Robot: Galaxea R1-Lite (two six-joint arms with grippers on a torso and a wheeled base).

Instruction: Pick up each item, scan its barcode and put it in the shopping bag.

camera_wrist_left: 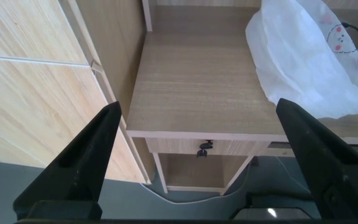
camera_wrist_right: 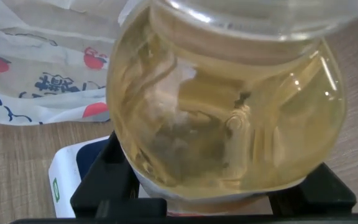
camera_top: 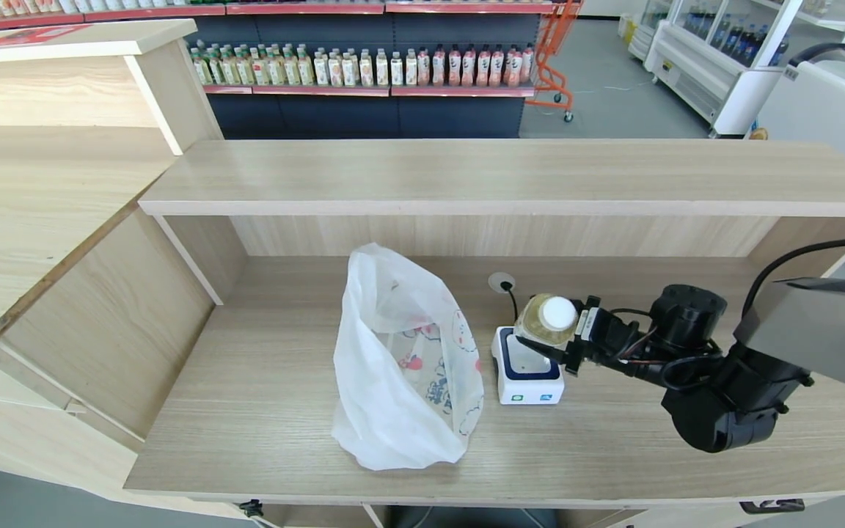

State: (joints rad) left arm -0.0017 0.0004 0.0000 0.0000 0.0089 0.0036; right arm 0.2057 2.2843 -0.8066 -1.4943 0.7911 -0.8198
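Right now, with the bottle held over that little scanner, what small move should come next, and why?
Probably carry the bottle left toward the shopping bag. The right claw is shut on it directly above the scanner, and the bag stands open just beside the scanner. Whether the scan has registered, I cannot tell.

Your right arm (camera_top: 723, 396): glossy black rounded joint housings, a drum-shaped one at the wrist and a bulkier one below it. The link behind is a flat, angular grey shell (camera_top: 818, 330). One thick black cable (camera_top: 789, 257) arcs out over it. Thin wires (camera_top: 639, 348), black with what looks like red, loop by the wrist. Right pincer (camera_top: 540, 328): black, with a small pale block (camera_top: 585, 323) at its base; up close its fingers (camera_wrist_right: 104, 186) are matte black and blocky. Left pincer (camera_wrist_left: 199, 104): two matte black wedge fingers (camera_wrist_left: 79, 168), broad at the root, tapering to blunt tips, plain flat faces.
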